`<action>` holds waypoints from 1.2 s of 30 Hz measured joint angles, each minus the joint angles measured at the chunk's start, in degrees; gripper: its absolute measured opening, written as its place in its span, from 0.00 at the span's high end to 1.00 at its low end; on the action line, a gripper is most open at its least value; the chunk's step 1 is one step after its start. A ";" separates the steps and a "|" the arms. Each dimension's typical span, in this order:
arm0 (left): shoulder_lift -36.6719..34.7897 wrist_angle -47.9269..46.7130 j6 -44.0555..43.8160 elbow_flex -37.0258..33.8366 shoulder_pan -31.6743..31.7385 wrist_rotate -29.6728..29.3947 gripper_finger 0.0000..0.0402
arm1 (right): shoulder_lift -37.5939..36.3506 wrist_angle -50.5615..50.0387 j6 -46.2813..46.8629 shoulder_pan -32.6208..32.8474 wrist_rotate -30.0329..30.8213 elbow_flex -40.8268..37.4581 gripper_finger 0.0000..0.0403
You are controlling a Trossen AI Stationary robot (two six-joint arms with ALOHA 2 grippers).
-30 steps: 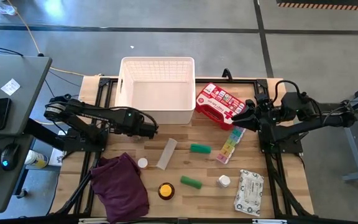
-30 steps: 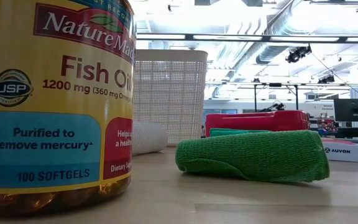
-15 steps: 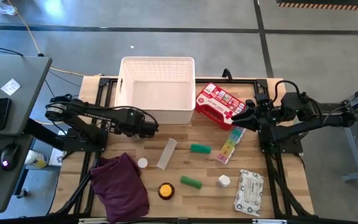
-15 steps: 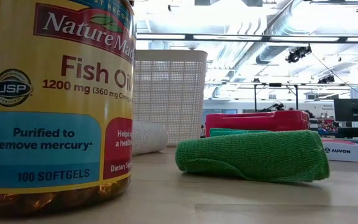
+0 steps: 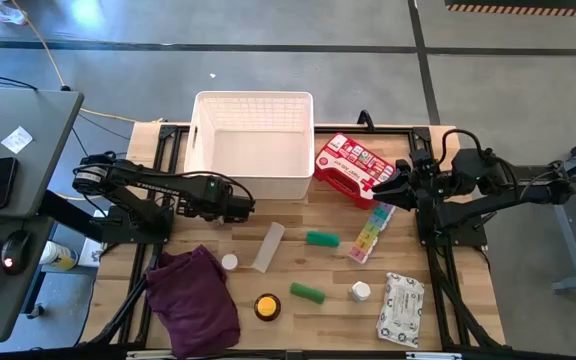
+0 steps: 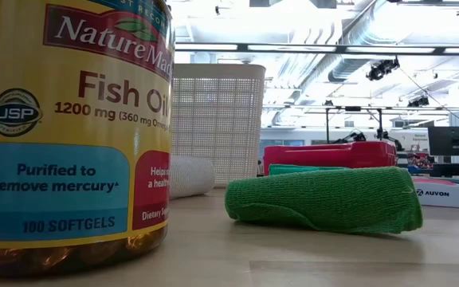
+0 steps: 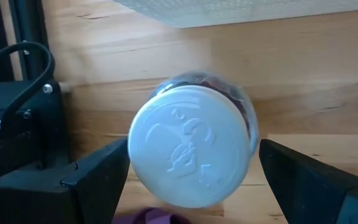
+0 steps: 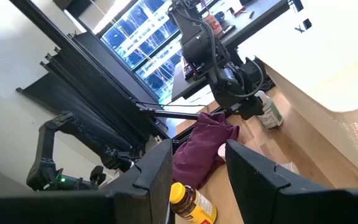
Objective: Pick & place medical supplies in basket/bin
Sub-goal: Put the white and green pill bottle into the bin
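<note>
- While the white grid-walled plastic basket [image 5: 253, 140] at the far side of the wooden bench [image 5: 333, 268] holds nothing, the task looks to be at its first pick.
- Spread wide, the left end effector [image 5: 240, 208] brackets a small bottle with a white embossed cap [image 7: 191, 152], just in front of the basket's near wall; nothing is gripped yet.
- Partly closed, the right end effector [image 5: 389, 187] is held high above the bench, clear of the red first-aid case with a white cross [image 5: 351, 167], and grips nothing.
- Other supplies lie loose: two green rolls [image 5: 322, 238], a rainbow pill organiser [image 5: 369, 235] and a white wipes pack [image 5: 401, 306].
- Next, I judge, the left fingers must close squarely on the bottle, lift it and clear the basket's rim.
</note>
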 joint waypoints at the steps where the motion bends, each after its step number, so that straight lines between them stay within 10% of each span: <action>1: 0.00 0.01 0.01 0.00 0.00 -0.24 0.04 | 0.00 0.01 0.00 -0.01 0.30 0.00 0.65; 36: -0.15 0.20 0.22 0.15 0.00 -1.11 0.32 | 0.02 -3.04 -1.53 -0.02 3.99 0.00 0.65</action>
